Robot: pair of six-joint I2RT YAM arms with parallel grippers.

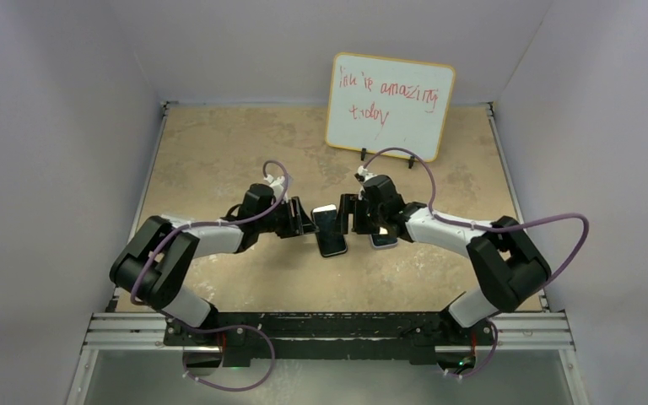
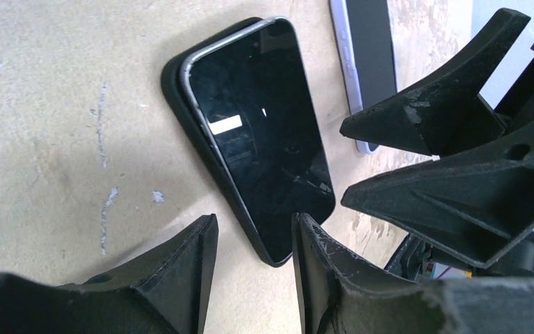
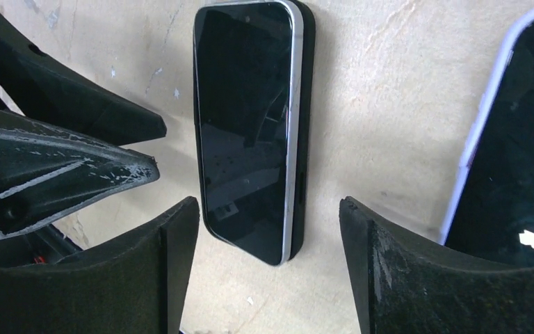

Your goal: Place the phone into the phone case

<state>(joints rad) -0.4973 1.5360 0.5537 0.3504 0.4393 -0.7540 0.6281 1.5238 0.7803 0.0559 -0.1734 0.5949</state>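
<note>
the left gripper (image 2: 254,217) is open to a middling gap and has hold of nothing. in the left wrist view its two tips sit at 6 o'clock of the phone (image 2: 264,139). the tip on the 3 o'clock side overlaps the phone's near corner, and whether it touches there cannot be told. the right gripper (image 3: 269,202) is spread wider and also grips nothing. in its own view the phone's near end lies in the gap between the two fingers, with space on both sides.

the phone lies face up on the phone case (image 3: 306,118) at the middle of the table (image 1: 219,152). the two grippers close on it from 9 and 3 o'clock in the top view. the phone and case are nearly lined up, and the case's black rim shows along one long side and round one corner. whether the phone is pressed fully in cannot be told.

a second phone (image 3: 514,153), light-edged, lies flat near the first at its 3 o'clock in the top view, under the right gripper. the two phones are apart, with a strip of tan surface between them.

bare tabletop shows at 12 and 6 o'clock of the phone in the top view. a whiteboard (image 1: 390,105) stands at the far edge towards 1 o'clock, well apart.
</note>
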